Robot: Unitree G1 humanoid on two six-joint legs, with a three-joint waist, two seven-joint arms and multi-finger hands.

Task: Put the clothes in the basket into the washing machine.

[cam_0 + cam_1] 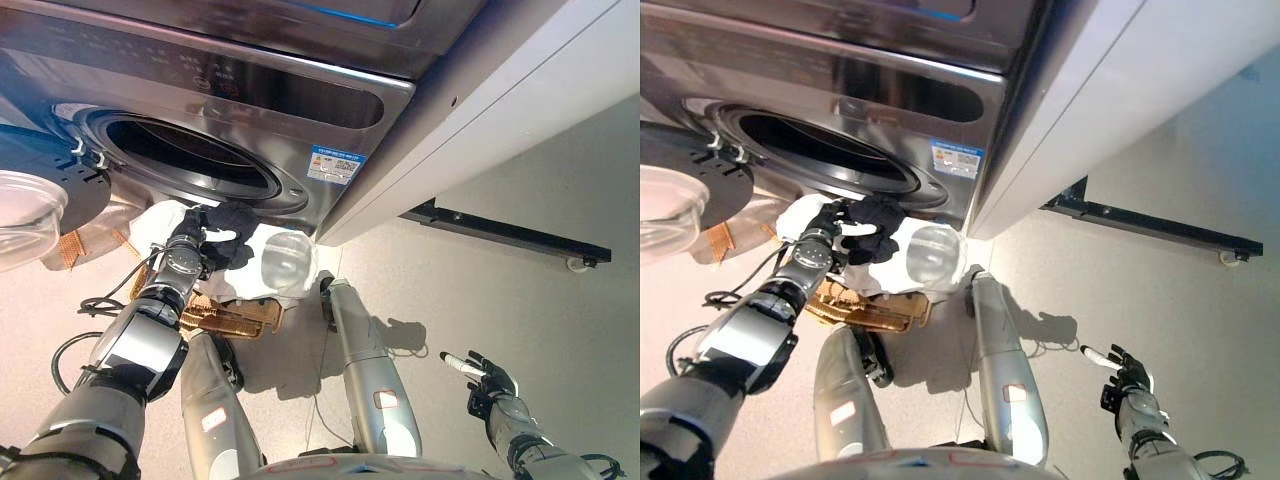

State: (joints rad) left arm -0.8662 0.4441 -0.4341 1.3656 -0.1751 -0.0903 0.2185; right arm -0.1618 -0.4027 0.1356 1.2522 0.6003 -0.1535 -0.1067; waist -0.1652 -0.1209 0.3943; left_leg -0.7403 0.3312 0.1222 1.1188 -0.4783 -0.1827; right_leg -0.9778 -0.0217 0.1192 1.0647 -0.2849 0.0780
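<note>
A silver washing machine (250, 110) stands with its round door (40, 200) swung open to the left of the drum opening. Just below that opening, the left hand (195, 235) has its fingers clenched around a dark garment (232, 225). Under the garment sits a woven basket (235, 318) holding white clothes (925, 262). The right hand (485, 380) hangs well right of the machine, fingers released, over the floor (500, 290).

Dark garment (232, 226) bunched above the wicker basket (235, 318) of white clothes (885, 272) — just below the washing machine's (250, 110) open drum.
</note>
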